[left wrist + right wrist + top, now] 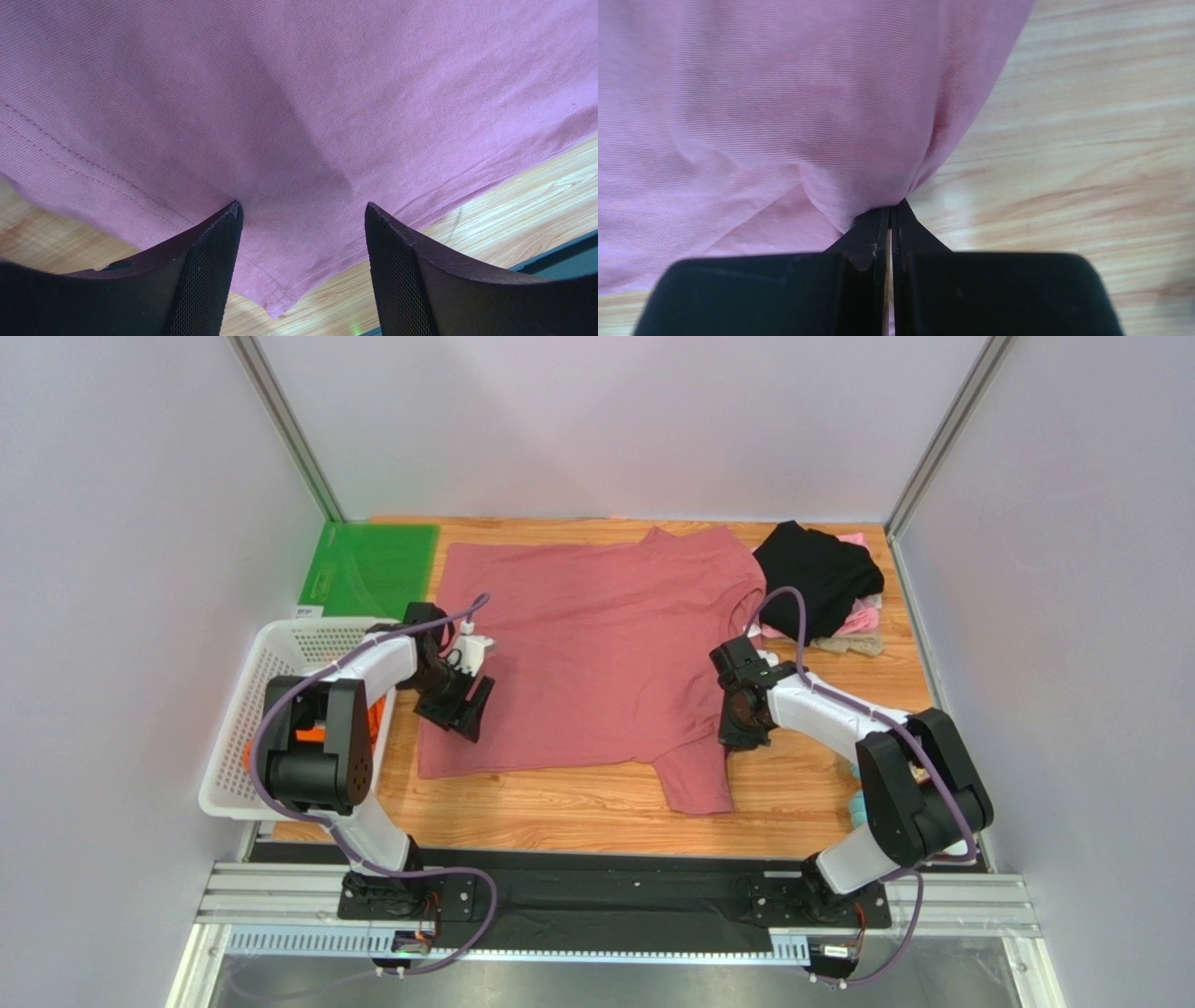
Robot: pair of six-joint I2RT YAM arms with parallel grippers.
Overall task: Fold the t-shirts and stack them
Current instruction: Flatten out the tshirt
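Shirt in hand: dusty-rose t-shirt point(589, 651), spread flat on the wooden table point(561, 815) between the two arms.
Long axis: runs left to right across the table; the straight hem lies at the left side and the sleeves at the right, one toward the far edge and one toward the near edge.
Left gripper point(302, 210): fingers spread wide, poised over the near corner of the hem. The stitched hem edge runs just past the tips and cloth lies between them, but nothing is pinched.
Right gripper point(891, 210): fingers pressed together on a small peak of the rose cloth at the shirt's right edge, just above the near sleeve. Bare wood lies to its right.
Key relation: each arm has its own end of the shirt. The hem corner sits directly under the left fingers, so I judge that a short drop and a close would take it, ready for a fold along the long axis.
Risk: the hem corner is thin and flat on the wood, and the fingers may close on nothing.
Other shirts: black t-shirt point(811, 574) heaped at the far right corner, with pale pink cloth point(860, 618) peeking out from under it, just beyond the right gripper.
Basket point(267, 665): white mesh, at the left edge, half hidden by the left arm; I cannot tell what it holds.
Green mat point(372, 567): at the far left, just beyond the basket.
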